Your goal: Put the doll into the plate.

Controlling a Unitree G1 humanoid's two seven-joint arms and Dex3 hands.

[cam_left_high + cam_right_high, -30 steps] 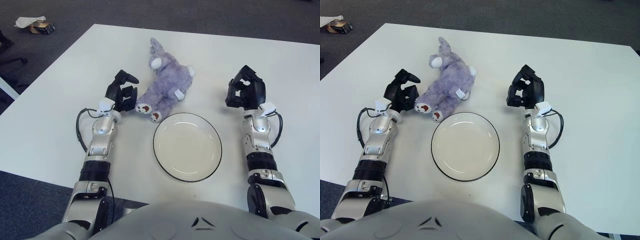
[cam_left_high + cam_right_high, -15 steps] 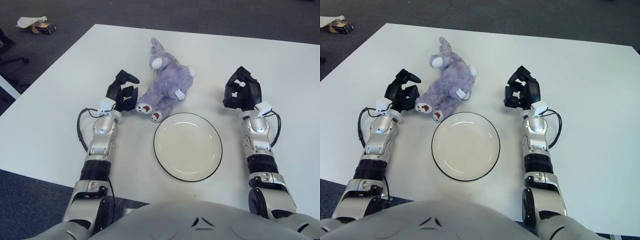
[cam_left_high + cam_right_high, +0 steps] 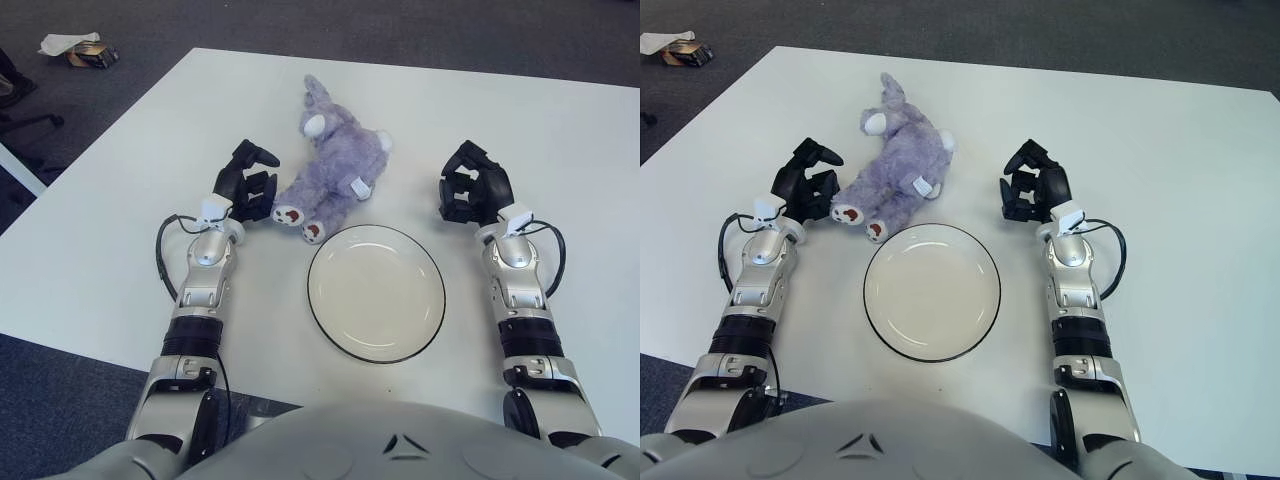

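The white table [image 3: 120, 200] carries it all. The empty plate [image 3: 375, 291] sits central; the purple doll [image 3: 330, 165] lies just beyond its far-left rim. Left hand [image 3: 246, 184] beside the doll's feet, right hand [image 3: 472, 187] off the plate's far-right, the left's fingers loosely apart, the right's curled nearly closed, both holding nothing.

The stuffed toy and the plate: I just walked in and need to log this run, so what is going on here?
A humanoid robot is about to move the purple doll into the plate, which sits empty just in front of it on the white table. The doll lies untouched on the table beyond the plate. The left hand hovers right beside the doll's feet with fingers open. The right hand, nearly closed and holding nothing, shows to the doll's right. Nothing is grasped yet.
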